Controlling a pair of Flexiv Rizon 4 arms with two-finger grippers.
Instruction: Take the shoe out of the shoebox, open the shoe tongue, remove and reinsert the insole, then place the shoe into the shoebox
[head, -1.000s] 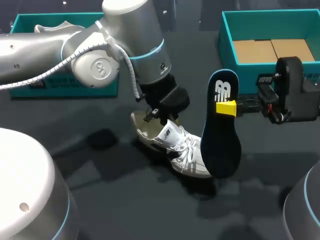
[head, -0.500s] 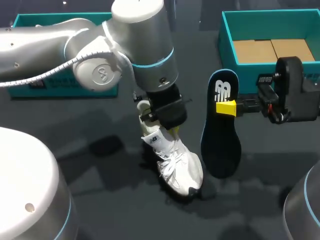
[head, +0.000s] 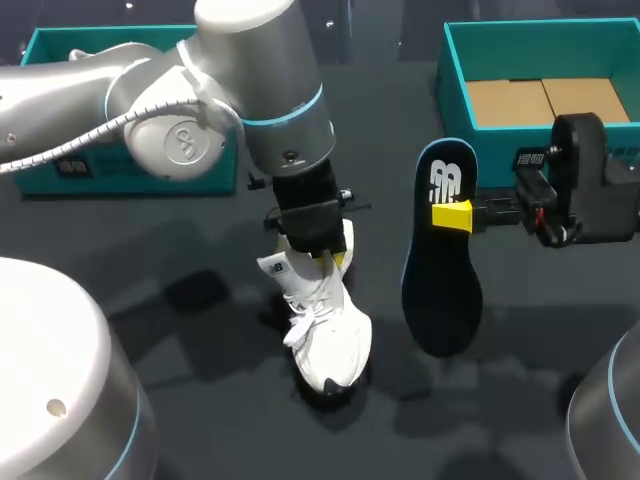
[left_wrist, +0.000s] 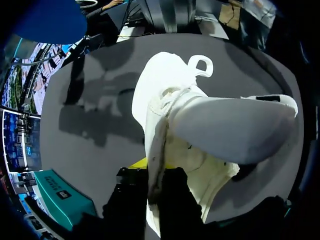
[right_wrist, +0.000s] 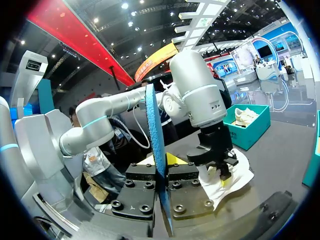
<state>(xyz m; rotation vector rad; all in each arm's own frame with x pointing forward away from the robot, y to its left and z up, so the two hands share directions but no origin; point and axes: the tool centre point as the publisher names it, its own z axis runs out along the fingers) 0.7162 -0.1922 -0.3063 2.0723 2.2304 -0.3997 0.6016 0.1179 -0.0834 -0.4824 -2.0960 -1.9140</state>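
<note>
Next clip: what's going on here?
The left gripper is shut on the white shoe at its side rim, holding it toe-down over the table. The right gripper is shut on the dark insole, held upright beside the shoe, so the insole is out and not yet reinserted. The teal shoebox behind stands open.

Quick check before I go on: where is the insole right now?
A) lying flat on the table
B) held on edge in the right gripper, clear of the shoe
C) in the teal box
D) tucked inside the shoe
B: the dark insole stands on edge, clamped in the right gripper, apart from the white shoe, which the left gripper holds.
</note>
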